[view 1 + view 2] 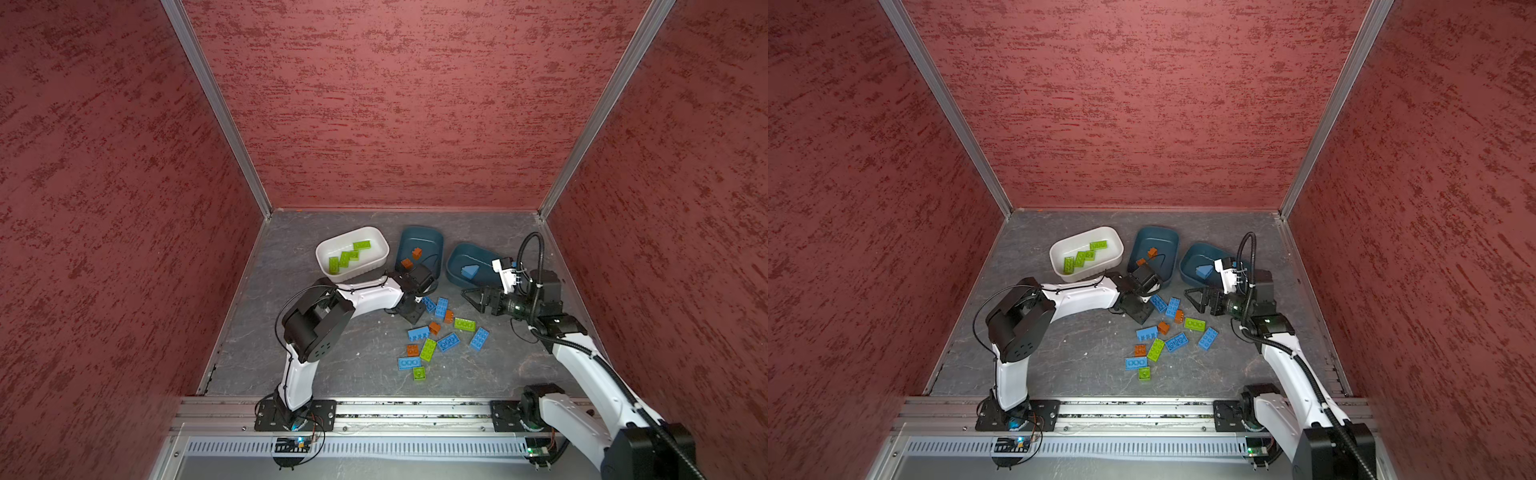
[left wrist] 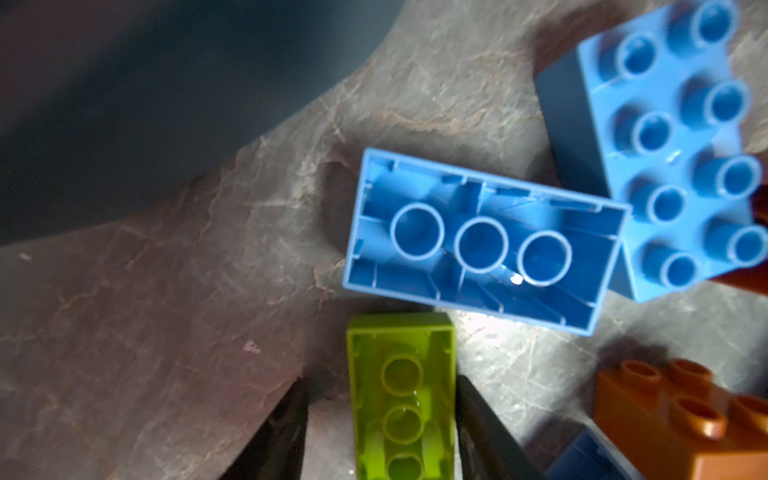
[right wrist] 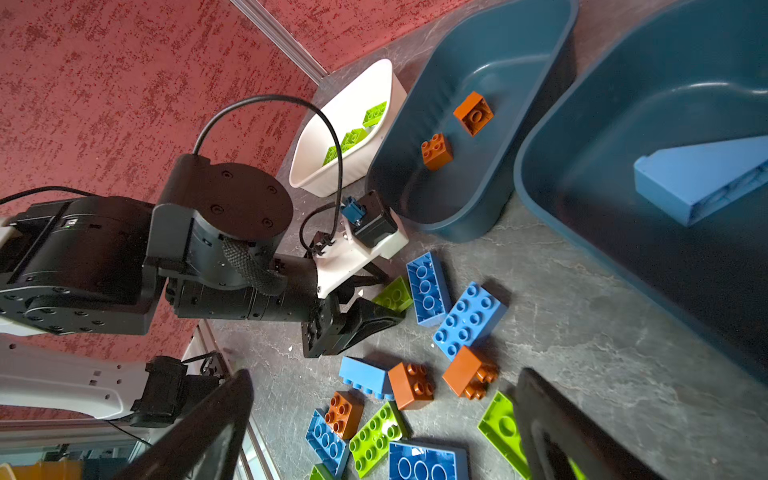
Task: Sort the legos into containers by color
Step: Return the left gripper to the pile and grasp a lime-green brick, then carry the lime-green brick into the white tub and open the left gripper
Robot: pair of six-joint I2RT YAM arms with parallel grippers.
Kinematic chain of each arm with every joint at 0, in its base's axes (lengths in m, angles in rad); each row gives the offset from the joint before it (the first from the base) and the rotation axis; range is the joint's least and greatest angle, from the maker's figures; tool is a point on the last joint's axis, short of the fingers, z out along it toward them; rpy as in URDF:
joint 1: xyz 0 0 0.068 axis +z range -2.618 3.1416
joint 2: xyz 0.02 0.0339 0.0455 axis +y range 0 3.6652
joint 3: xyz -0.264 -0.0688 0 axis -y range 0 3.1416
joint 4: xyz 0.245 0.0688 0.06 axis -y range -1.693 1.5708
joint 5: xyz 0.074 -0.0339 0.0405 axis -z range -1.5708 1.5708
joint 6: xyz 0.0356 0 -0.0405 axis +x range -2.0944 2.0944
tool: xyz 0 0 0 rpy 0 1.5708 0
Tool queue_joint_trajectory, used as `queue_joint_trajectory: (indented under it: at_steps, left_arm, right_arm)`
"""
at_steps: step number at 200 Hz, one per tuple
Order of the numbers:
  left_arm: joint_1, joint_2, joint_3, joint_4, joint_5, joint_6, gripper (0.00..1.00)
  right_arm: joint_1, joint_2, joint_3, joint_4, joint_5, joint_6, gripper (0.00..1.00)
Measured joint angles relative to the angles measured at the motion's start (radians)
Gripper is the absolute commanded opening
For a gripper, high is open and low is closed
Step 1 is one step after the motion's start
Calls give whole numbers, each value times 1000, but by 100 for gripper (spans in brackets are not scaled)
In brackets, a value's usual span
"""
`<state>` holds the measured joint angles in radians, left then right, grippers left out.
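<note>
Legos (image 1: 448,341), small studded plastic bricks in lime green, light blue and orange-brown, lie partly loose in a scatter on the grey stone-patterned tabletop (image 1: 353,365), in front of three tubs. The white ribbed plastic tub (image 1: 368,269) holds several lime green bricks (image 1: 344,258). The middle dark teal plastic tub (image 1: 422,239) holds two orange-brown bricks (image 1: 417,252), and the right-hand dark teal tub (image 1: 461,255) holds a light blue wedge (image 1: 469,272).

The left gripper (image 2: 382,382) is down at the far edge of the scatter, its black fingers (image 2: 478,419) partly parted around an upturned lime green brick (image 2: 401,399). One finger seems to touch its side and the other stands just off it, so no firm grip shows. That brick lies just beside an upturned light blue brick (image 2: 482,241).

The right gripper (image 1: 471,300) hovers near the right-hand tub, jaws spread wide, empty.
</note>
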<state>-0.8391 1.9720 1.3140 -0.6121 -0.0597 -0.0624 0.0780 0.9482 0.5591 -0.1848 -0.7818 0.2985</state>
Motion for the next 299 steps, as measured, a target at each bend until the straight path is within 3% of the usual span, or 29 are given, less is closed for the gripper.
queue_joint_trajectory:
  at_steps: [43,103,146,187,248,299]
  left_arm:
    - [-3,0,1,-2,-5,0,37]
    - [31,-57,16,-80,7,-2,35]
    - [121,-162,99,-138,13,11,36]
    - [267,-176,174,-162,10,60,35]
    - [465,-43,410,-177,27,150,36]
    - [517,126,505,-171,58,201,36]
  right_arm:
    - [0,0,0,0,0,0,99]
    - [0,2,-2,24,-13,21,99]
    - [6,34,-7,110,-46,76,99]
    - [45,75,-6,174,-53,111,99]
    - [97,116,4,211,-51,126,99]
    - [111,124,8,215,-38,127,99]
